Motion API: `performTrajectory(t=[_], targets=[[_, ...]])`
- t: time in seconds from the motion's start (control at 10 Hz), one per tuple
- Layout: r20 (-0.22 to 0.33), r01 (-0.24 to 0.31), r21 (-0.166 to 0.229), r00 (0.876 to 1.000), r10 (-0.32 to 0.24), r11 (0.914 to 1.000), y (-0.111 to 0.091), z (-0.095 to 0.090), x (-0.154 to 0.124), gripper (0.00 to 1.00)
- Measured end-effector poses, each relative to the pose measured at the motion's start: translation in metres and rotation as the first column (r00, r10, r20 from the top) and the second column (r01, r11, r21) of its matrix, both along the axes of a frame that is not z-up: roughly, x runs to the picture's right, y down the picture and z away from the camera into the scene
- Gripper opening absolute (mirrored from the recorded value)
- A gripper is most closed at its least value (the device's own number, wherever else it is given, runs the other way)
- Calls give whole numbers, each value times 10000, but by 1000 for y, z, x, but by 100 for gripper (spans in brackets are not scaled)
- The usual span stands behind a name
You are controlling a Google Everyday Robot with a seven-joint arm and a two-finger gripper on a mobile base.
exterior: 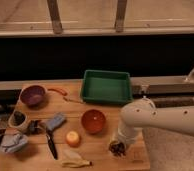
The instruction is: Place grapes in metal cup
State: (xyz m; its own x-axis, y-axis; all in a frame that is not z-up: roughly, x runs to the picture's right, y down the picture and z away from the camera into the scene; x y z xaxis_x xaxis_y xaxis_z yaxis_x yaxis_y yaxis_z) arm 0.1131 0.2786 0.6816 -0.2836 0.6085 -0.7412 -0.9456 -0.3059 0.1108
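Observation:
The grapes (118, 148) are a small dark bunch at my gripper, near the wooden table's front right corner. My gripper (117, 144) hangs from the white arm (140, 117), which reaches in from the right. It is down at the grapes, right on top of them, and hides part of the bunch. The metal cup is near the table's front right corner. It is right below the gripper.
A green tray (106, 86) stands at the back, an orange bowl (93, 121) just left of the arm and a purple bowl (33, 95) at the back left. An orange fruit (73, 138), a black-handled knife (51, 145), a banana peel (74, 161) and a blue cloth (12, 142) lie in front.

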Motion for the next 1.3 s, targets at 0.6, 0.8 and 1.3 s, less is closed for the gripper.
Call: performTrajectory(t=[0.6, 0.8, 1.3], targets=[[-368, -51, 244, 9993, 60, 9997, -9, 1, 11, 80], [-464, -111, 369, 9988, 128, 9993, -15, 3, 16, 80], [-576, -396, 853, 9973, 446, 9956, -32, -3, 26, 80]])
